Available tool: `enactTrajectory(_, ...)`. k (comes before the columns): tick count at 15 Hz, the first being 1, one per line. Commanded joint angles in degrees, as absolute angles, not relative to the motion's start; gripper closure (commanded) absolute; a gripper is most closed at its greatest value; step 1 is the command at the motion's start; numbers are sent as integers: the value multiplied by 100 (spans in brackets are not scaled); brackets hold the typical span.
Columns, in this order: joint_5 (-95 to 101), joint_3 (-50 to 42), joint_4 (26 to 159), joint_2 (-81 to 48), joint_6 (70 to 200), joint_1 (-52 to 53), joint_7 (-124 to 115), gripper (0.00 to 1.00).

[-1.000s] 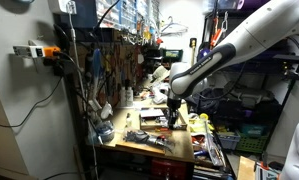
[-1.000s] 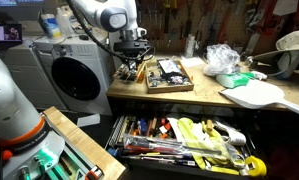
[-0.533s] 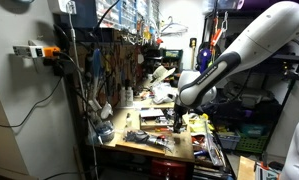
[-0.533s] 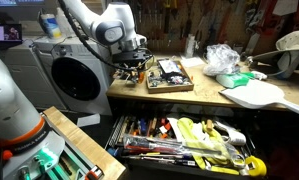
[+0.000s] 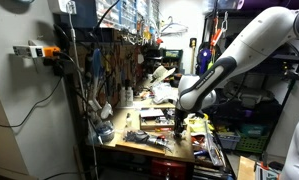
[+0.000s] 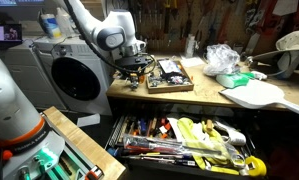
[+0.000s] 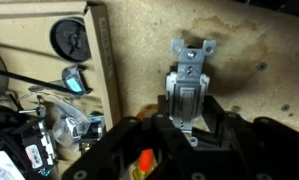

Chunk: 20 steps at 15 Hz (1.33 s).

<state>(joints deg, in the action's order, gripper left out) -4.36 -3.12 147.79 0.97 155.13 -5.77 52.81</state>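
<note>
In the wrist view a round black disc (image 7: 71,40) lies at the far left inside a tray (image 7: 101,50), whose wooden wall runs up and down the picture. Right of that wall is the bare, stained surface (image 7: 259,60). A switch (image 7: 189,85) with a metal mounting strap is held a little above it, near the tray wall but apart from it and lengthwise towards the camera. The tool (image 7: 189,124) comes in from the bottom edge. Its two dark fingers (image 7: 154,128) stand one on each side of the switch's near end, so the switch sits between them. They press on the switch and hold it.

In an exterior view a washer (image 6: 77,68) stands at the left. The tool (image 6: 132,80) is down at the left end of the surface (image 6: 189,96), just beside the tray (image 6: 171,87). A crumpled bag (image 6: 224,57) lies further right, well apart from the tool.

In an exterior view from another place the tool (image 5: 180,127) points straight down, low over the surface (image 5: 154,148), with the white arm arching in from the right.
</note>
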Motion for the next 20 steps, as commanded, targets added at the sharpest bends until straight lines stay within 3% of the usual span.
enactTrajectory(1, -606, -394, 14856, -6, 15737, -520, 5604, 85)
enactTrajectory(3, -640, -375, 14842, -59, 15755, -526, 5646, 85)
enactTrajectory(4, -653, -369, 14830, -77, 15757, -533, 5646, 35)
enactTrajectory(6, -664, -359, 14835, -49, 15768, -541, 5645, 28)
enactTrajectory(10, -711, -374, 14825, 280, 15388, -540, 5498, 1)
enactTrajectory(20, 317, -521, 14388, 1499, 12905, -707, 2425, 0)
